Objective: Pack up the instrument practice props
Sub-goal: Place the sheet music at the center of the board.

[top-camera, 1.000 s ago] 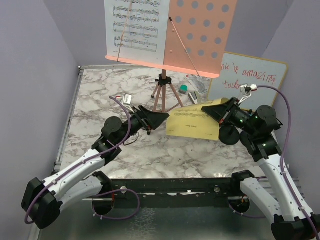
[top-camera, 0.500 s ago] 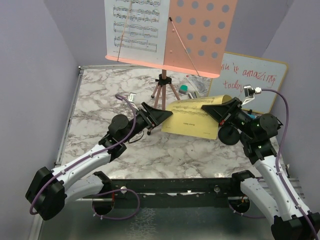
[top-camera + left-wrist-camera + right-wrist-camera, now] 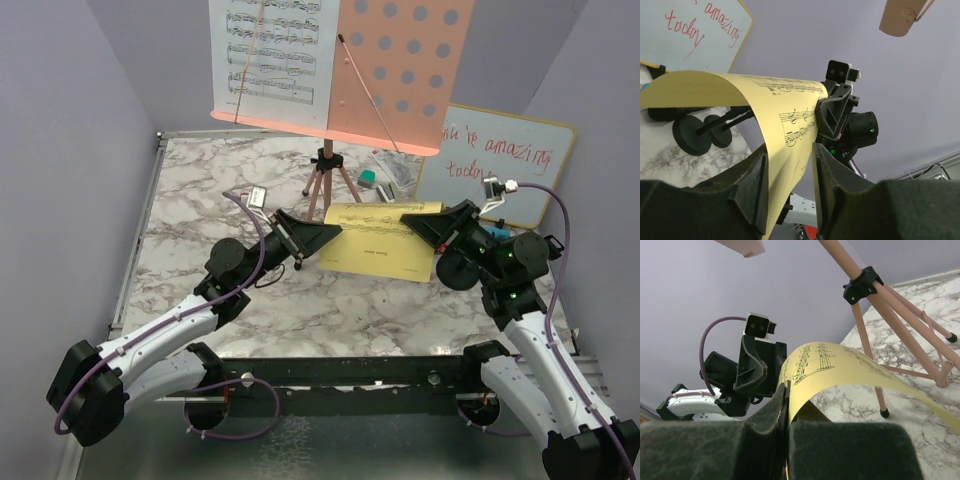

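**Yellow sheet point(image 3: 380, 243) between two claws**

The sheet is held above the middle of the table point(image 3: 200, 190) and is seen bowed. Its 3 o'clock edge is pinched by the closed right claw point(image 3: 410, 219). Its 9 o'clock edge is placed between the fingers of the left claw point(image 3: 335, 233), which are seen apart. The pink rack point(image 3: 400, 70) is seen at its 12 o'clock.

Top cam high, rear, wrist cams close, facing, share yellow sheet point(image 3: 790, 125)
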You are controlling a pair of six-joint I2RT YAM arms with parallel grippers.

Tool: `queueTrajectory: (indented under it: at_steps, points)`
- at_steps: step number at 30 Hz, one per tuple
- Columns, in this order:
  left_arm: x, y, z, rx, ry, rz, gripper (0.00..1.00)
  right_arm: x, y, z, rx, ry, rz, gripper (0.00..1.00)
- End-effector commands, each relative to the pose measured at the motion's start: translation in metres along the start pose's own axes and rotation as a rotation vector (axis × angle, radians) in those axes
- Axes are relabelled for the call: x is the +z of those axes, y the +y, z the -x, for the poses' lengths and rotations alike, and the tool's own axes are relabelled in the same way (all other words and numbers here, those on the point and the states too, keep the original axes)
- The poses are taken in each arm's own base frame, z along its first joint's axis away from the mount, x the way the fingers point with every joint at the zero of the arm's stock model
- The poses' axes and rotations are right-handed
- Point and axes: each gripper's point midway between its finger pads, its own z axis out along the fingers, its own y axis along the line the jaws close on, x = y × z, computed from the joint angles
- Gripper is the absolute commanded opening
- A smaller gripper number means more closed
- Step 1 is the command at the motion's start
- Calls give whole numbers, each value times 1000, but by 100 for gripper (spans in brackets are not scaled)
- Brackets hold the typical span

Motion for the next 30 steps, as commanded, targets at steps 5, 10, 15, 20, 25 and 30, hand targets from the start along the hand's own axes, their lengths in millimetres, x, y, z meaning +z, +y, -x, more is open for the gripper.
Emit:
queueTrajectory:
  at_steps: [5,10,15,20,25,30]
  points:
    - [-12,-23,3,25,-21,-89,30,0,-4,1,-1,-29,9,0]
    - [-16,-23,4,25,-33,-89,13,0,-6,-2,4,-20,9,1]
    - [-18,-21,3,15,-35,-87,0,0,-8,-4,4,-8,8,7]
    - [-28,-16,11,43,-91,-55,0,-1,-14,-5,-37,11,-41,39]
    - [-39,-2,22,91,-155,37,0,-5,-20,-4,-85,17,-98,66]
    - [-55,12,43,192,-233,201,0,-12,-31,-5,-137,43,-186,82]
